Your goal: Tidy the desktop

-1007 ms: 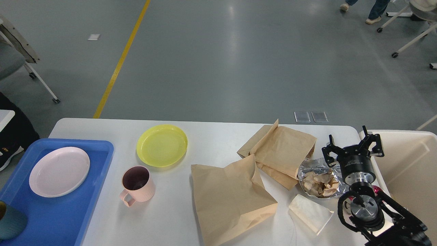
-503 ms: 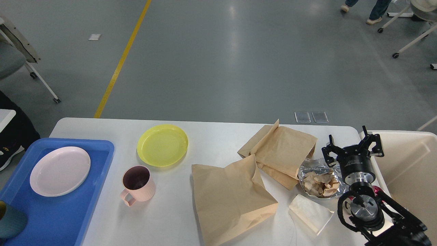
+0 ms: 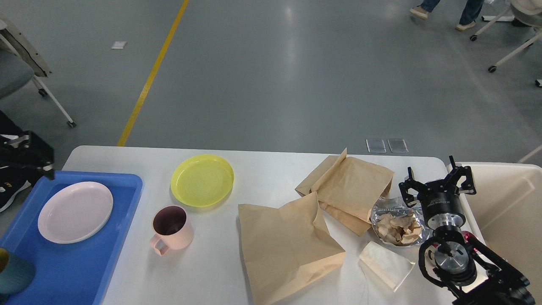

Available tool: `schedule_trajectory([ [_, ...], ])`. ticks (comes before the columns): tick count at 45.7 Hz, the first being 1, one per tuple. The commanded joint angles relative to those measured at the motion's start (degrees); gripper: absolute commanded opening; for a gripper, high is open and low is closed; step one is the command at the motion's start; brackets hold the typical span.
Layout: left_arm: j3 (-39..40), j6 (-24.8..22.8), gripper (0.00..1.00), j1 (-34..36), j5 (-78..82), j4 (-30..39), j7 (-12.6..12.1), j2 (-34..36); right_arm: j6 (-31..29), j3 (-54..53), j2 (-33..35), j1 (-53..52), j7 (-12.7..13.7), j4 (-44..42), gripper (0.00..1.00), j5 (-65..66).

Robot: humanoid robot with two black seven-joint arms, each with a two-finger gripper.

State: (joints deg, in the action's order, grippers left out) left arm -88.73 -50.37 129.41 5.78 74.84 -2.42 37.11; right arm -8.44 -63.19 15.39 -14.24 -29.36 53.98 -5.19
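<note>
— Desktop [image 3: 262,171]: white, matte, rounded corners, filling the lower half of the head view, widest thing there.

— Cluttered how?

— Yellow plate [image 3: 202,180] near the far edge, left of centre. Pink mug [image 3: 171,230] just in front of it, upright, handle toward the near left. Two brown paper bags: large one [image 3: 288,248] lying flat at centre, second one [image 3: 349,188] behind and to its right, the two overlapping at a corner. Foil dish [image 3: 398,224] of crumpled scraps touching the second bag's right side. Folded white wrapper [image 3: 385,263] just in front of the dish.

— At the sides?

— Blue tray [image 3: 84,258] on the left, overhanging the edge, holding a pale pink plate [image 3: 75,212] and a teal cup [image 3: 12,275] at the near corner. Beige bin [image 3: 508,212] past the right edge.

— Right gripper [image 3: 437,183]?

— Above the right end, beside the foil dish, fingers spread wide, empty, touching nothing.

— Left?

— Only a dark part at the left edge by the tray; fingers impossible to tell apart.
</note>
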Motion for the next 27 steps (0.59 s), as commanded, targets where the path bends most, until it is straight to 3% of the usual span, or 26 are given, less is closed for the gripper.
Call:
schedule_trajectory([
  [1, -0.3, -0.1, 0.93, 9.4, -7.3, 7.9, 2.4, -11.5, 0.0, 0.0, 0.0, 0.0, 0.0, 0.0, 1.00, 0.0],
  [7, -0.3, -3.0, 0.93, 18.8, -14.7, 13.6, 4.3, -21.0, 0.0, 0.0, 0.0, 0.0, 0.0, 0.0, 1.00, 0.0],
  [12, -0.1, -4.6, 0.93, 25.7, -17.0, 16.7, 8.9, -26.7, 0.0, 0.0, 0.0, 0.0, 0.0, 0.0, 1.00, 0.0],
  [18, 0.5, -4.6, 0.93, 29.4, -17.1, 18.9, 14.2, -30.5, 0.0, 0.0, 0.0, 0.0, 0.0, 0.0, 1.00, 0.0],
  [27, 0.2, -4.6, 0.94, 25.5, -16.3, 17.7, 13.8, -29.0, 0.0, 0.0, 0.0, 0.0, 0.0, 0.0, 1.00, 0.0],
])
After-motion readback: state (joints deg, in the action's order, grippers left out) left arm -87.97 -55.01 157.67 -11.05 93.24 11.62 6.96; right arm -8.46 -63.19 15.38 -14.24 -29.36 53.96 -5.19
